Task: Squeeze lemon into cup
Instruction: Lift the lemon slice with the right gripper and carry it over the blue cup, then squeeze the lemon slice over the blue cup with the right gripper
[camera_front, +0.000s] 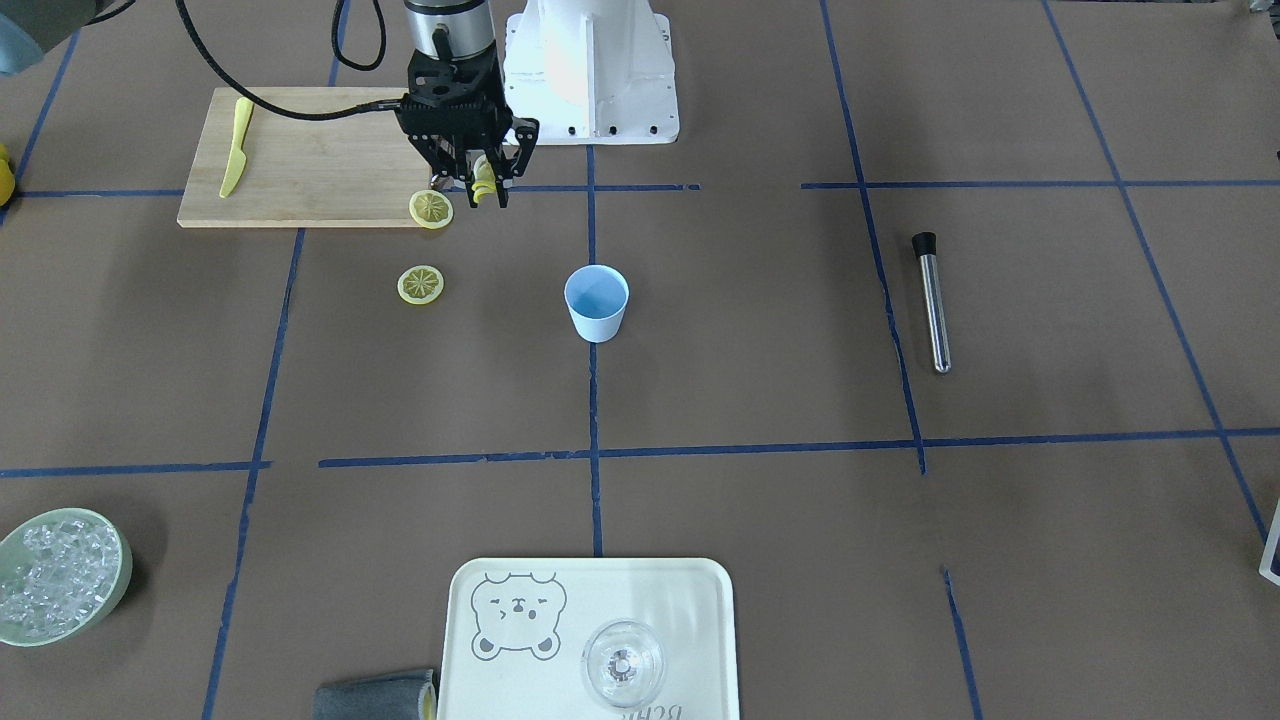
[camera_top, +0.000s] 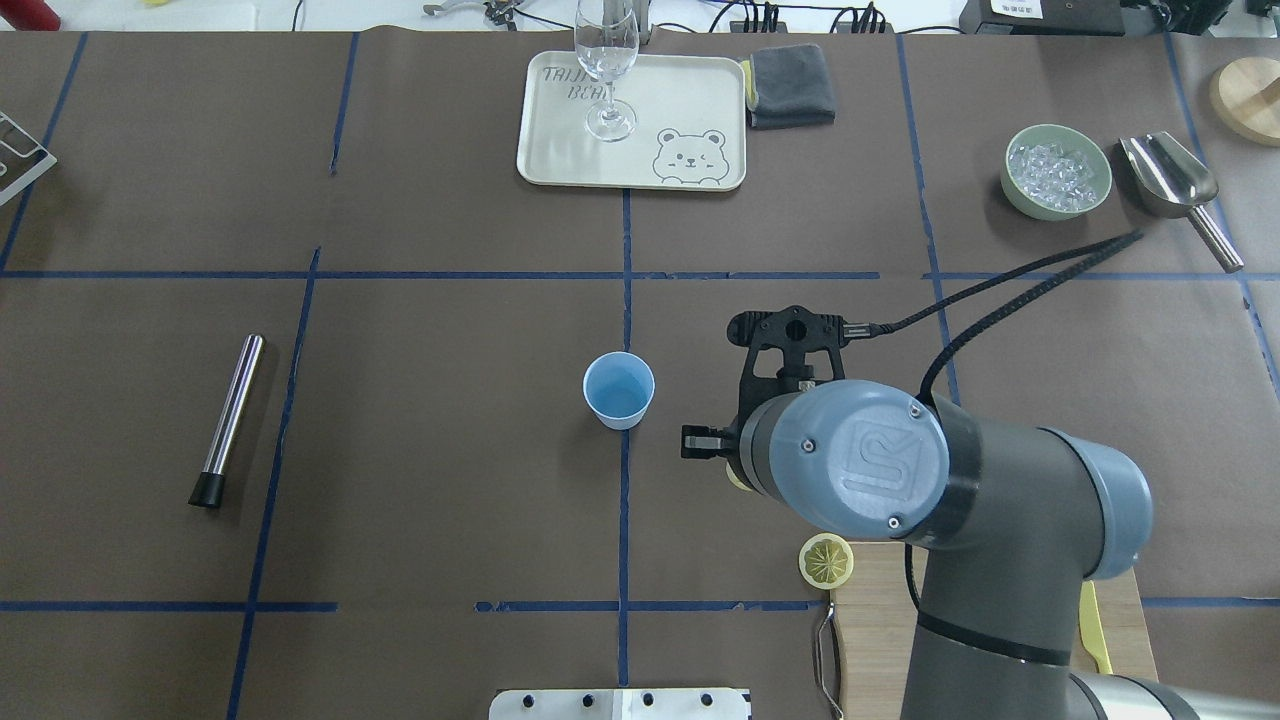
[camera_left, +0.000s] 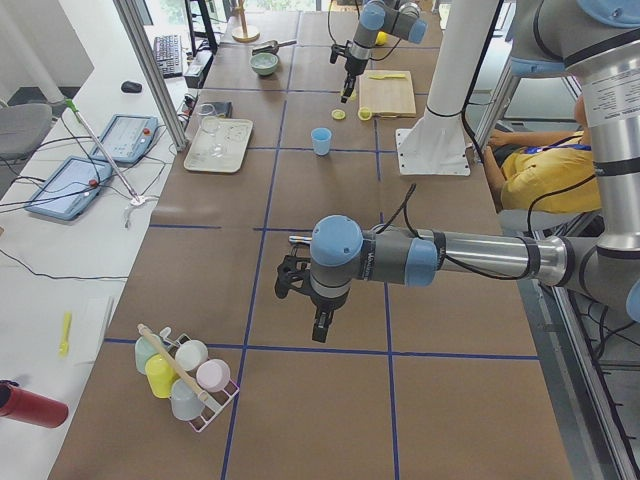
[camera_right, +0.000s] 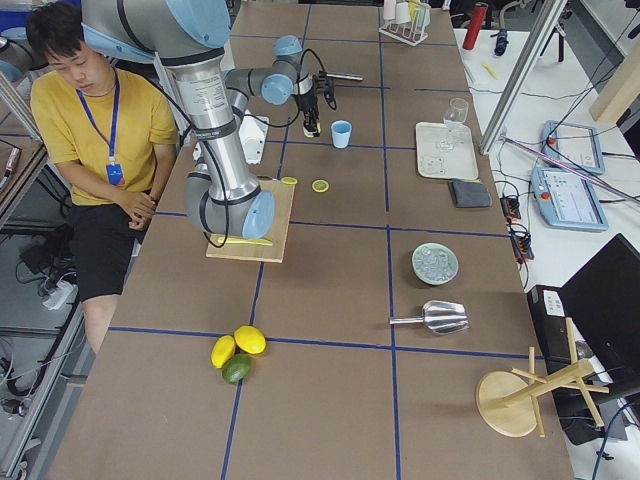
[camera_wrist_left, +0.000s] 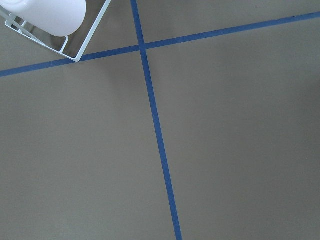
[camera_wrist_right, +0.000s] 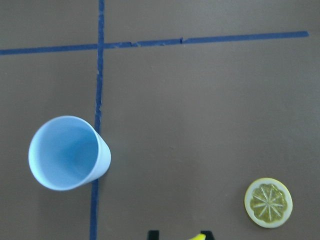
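**A:** What is the right gripper (camera_front: 482, 196) doing?

**B:** It is hanging just off the corner of the board (camera_front: 300, 165), and its jaws are clenching a lemon piece (camera_front: 486, 184). The yellow is showing between the black fingers, and a sliver of it is peeking in at the bottom edge of the right wrist view too.

**A:** And where is the cup (camera_front: 596, 303) sitting?

**B:** It is standing upright on the table, right on a blue tape line. It is near the right gripper but apart from it, toward the middle of the table, and the gripper is not hanging over its mouth.

**A:** Is any other lemon lying about?

**B:** Two slices are lying cut side up. The first slice (camera_front: 431, 209) is resting at the board's edge just beside the gripper. The second slice (camera_front: 421, 284) is lying flat on the table a little farther out, apart from the cup.

**A:** What is the left gripper (camera_left: 320, 328) doing?

**B:** It is hovering over the table well away from the cup, near a rack of cups (camera_left: 185, 375). It is showing only in the left side view, and its jaws are wide apart.

**A:** Is anything else showing?

**B:** A yellow knife (camera_front: 236, 148) is lying on the board, a muddler (camera_front: 933, 300) is lying on the robot's left side, and a glass (camera_front: 622, 662) is standing on a tray (camera_front: 560, 585) across the table
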